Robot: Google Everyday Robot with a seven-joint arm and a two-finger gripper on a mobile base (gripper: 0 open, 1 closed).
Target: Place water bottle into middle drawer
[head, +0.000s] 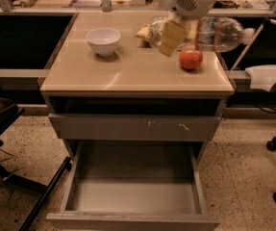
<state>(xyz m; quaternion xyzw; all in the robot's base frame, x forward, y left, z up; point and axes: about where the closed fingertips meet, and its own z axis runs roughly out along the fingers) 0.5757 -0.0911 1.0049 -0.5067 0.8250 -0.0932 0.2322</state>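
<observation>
Now your gripper (176, 35) hangs just above the apple (191, 59), clamped on the bottle (221, 32) held level, bowl (103, 40) well apart from the apple, drawer (132, 196) open far below it, scratched front (135, 127) between.

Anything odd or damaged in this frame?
Only pale scratches on the shut drawer front above the open middle drawer. The gripper holds the water bottle sideways over the counter; nothing spilled.
</observation>
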